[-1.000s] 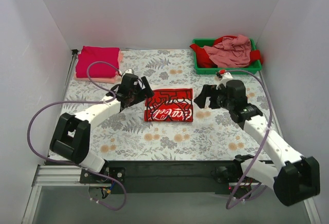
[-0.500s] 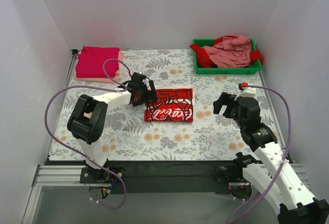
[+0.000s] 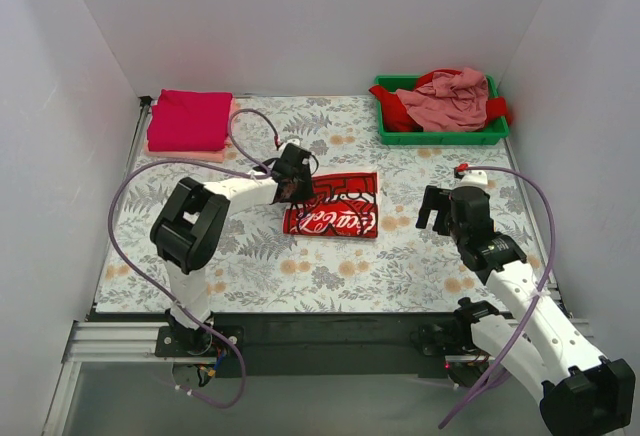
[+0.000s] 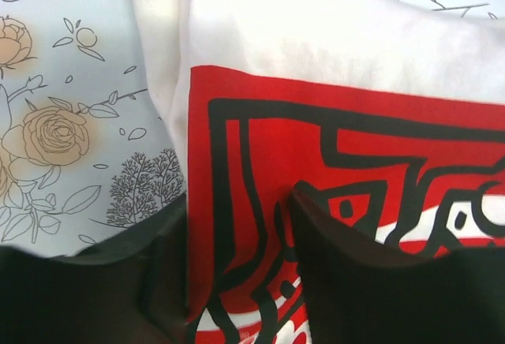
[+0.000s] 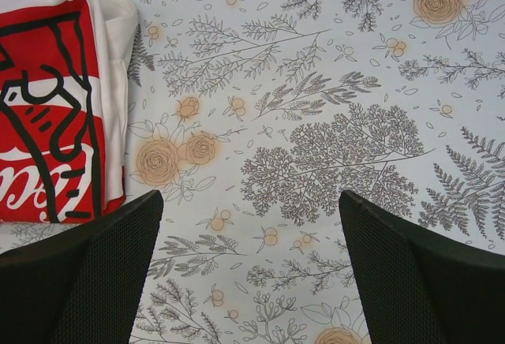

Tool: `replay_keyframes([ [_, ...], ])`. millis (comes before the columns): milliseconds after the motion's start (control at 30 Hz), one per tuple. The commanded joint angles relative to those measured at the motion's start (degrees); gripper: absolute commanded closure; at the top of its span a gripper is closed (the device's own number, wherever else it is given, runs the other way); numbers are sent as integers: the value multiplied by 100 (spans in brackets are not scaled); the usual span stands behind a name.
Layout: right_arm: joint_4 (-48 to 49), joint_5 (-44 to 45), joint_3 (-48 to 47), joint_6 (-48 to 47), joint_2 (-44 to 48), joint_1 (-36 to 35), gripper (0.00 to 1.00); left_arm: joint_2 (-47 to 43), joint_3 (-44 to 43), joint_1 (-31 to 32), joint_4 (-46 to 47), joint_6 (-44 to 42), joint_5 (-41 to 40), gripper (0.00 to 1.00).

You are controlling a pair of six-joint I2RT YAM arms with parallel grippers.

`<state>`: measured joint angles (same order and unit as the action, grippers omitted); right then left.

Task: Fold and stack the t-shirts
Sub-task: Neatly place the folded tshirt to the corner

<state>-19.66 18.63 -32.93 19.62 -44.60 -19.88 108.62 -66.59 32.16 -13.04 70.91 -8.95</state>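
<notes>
A folded white t-shirt with a red graphic print (image 3: 335,206) lies mid-table; it also shows as a t-shirt (image 4: 339,84) in the left wrist view and a t-shirt (image 5: 47,99) at the left of the right wrist view. My left gripper (image 3: 296,184) sits at its left edge, jaws drawn in. One finger is off the cloth and one is on the print, so the shirt's edge fills the gap of the left gripper (image 4: 237,210). My right gripper (image 3: 432,218) hovers right of the shirt. The right gripper (image 5: 251,202) is open over bare floral cover.
A folded crimson tee (image 3: 190,119) rests on a pale pink one (image 3: 215,154) at the back left corner. A green tray (image 3: 388,134) at the back right holds a heap of pink and red shirts (image 3: 450,96). White walls enclose the table.
My left gripper moved right onto the printed shirt's left edge and its jaws narrowed. The right arm drew back to the right, away from the shirt, staying open.
</notes>
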Motion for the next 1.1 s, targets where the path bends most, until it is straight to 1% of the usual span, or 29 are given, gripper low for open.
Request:
replay_keyframes([
  [0, 76, 263, 6, -98, -14, 37, 2, 546, -20, 264, -893, 54, -545, 58],
  [33, 76, 281, 14, -107, -14, 45, 2, 590, -108, 264, -954, 80, -616, 69],
  [100, 94, 299, 23, -107, 12, 46, 2, 687, -196, 273, -1095, 98, -878, 79],
  [133, 103, 325, 41, -107, 21, 46, 2, 713, -310, 273, -1148, 107, -967, 90],
  [200, 138, 360, 76, -107, 56, 63, 2, 748, -442, 273, -1332, 81, -1370, 98],
  [233, 147, 360, 85, -107, 57, 54, 2, 757, -530, 273, -1385, 46, -1529, 100],
  [300, 138, 352, 120, -107, 83, 54, 2, 757, -723, 273, -1447, -191, -1854, 100],
  [333, 147, 334, 129, -107, 83, 63, 2, 749, -768, 264, -1447, -305, -2195, 100],
  [433, 164, 316, 172, -107, 109, 63, 2, 740, -987, 194, -1290, -920, -2671, 100],
  [467, 190, 316, 190, -107, 109, 54, 2, 731, -1023, 159, -1080, -1087, -2769, 100],
  [500, 208, 316, 208, -125, 101, 54, 2, 731, -1075, 46, -956, -1480, -2813, 100],
  [667, 269, 185, 234, -177, 65, 63, 2, 792, -1295, -429, 97, -2642, -2823, 100],
  [700, 270, 185, 243, -177, 48, 63, 2, 801, -1348, -578, 291, -3105, -2771, 100],
  [733, 287, 185, 252, -186, 30, 72, 2, 801, -1357, -640, 502, -3362, -2726, 100],
  [767, 296, 193, 269, -186, 22, 63, 2, 784, -1322, -702, 1043, -3652, -2630, 100],
  [800, 305, 193, 261, -204, -5, 63, 2, 766, -1287, -790, 1266, -3994, -2568, 100],
  [833, 305, 211, 278, -195, -22, 72, 2, 766, -1217, -834, 1660, -4555, -2498, 100],
  [867, 322, 220, 278, -195, -49, 72, 2, 775, -1242, -878, 2082, -4830, -2419, 100],
  [900, 314, 237, 278, -195, -92, 63, 2, 818, -1295, -1000, 2199, -5007, -2349, 100],
  [933, 322, 246, 287, -204, -119, 72, 2, 871, -1548, -1062, 2261, -5261, -2313, 100],
  [1067, 322, 334, 269, -213, -260, 72, 2, 1214, -2181, -1379, 2218, -5789, -2225, 100],
])
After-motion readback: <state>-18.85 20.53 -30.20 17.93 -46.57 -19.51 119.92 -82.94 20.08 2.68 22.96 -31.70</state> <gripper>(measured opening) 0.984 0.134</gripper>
